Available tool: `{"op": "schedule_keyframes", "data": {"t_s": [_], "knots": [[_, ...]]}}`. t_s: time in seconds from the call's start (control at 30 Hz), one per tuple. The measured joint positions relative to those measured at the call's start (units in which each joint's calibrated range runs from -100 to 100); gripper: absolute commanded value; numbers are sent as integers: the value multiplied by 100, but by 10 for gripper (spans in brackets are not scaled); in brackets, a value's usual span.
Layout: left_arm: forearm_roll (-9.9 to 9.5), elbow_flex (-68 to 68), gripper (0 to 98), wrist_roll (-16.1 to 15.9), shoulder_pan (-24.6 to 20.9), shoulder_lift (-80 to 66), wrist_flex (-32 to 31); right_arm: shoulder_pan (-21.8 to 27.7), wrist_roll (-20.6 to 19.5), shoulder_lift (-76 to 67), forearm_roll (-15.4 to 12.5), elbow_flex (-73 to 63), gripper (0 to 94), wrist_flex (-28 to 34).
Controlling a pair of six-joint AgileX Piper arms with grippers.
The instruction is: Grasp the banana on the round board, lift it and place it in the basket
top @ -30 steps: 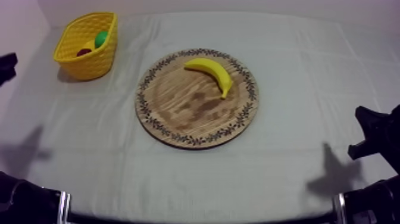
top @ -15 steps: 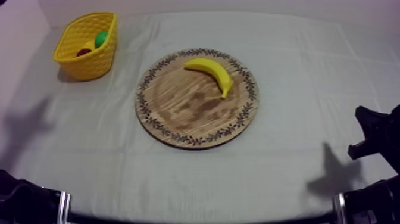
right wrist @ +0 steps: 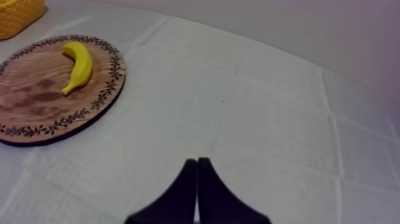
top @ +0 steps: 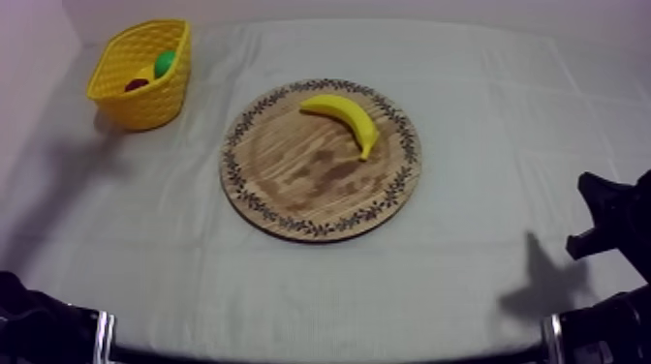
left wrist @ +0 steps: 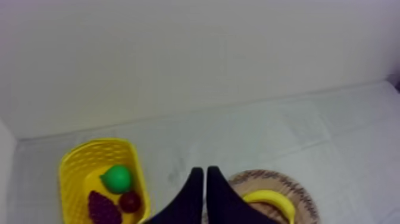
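The yellow banana (top: 344, 116) lies on the far right part of the round wooden board (top: 291, 184) in the middle of the table. The yellow basket (top: 124, 105) stands at the far left. My left gripper (left wrist: 204, 173) is shut on nothing and hangs high, well short of the basket (left wrist: 71, 170) and the board (left wrist: 300, 193), with the banana (left wrist: 274, 199) far ahead of its fingers and below them. My right gripper (right wrist: 197, 162) is also shut and empty, low over bare cloth well to the right of the board (right wrist: 36, 113) and banana (right wrist: 79, 64).
Inside the basket lie a green pear (left wrist: 116, 177), a bunch of dark grapes (left wrist: 101, 207) and a small red fruit (left wrist: 130, 201). My right arm (top: 615, 218) sits at the table's right edge. A wall rises behind the table.
My left gripper, at the top view's left edge a second ago, has moved out past it. Its shadow on the cloth has slid up toward the basket. The right arm is still.
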Motion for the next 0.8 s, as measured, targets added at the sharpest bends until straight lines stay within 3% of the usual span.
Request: {"op": "schedule_keyframes", "data": {"t_s": [0.43,0.8], "knots": [[-233,-1373,0,733,772,1491,317,0,0,0,0,0,3,0],[-512,-2349,0,1575,1165,2649,752,0,0,0,0,0,3,0]]}}
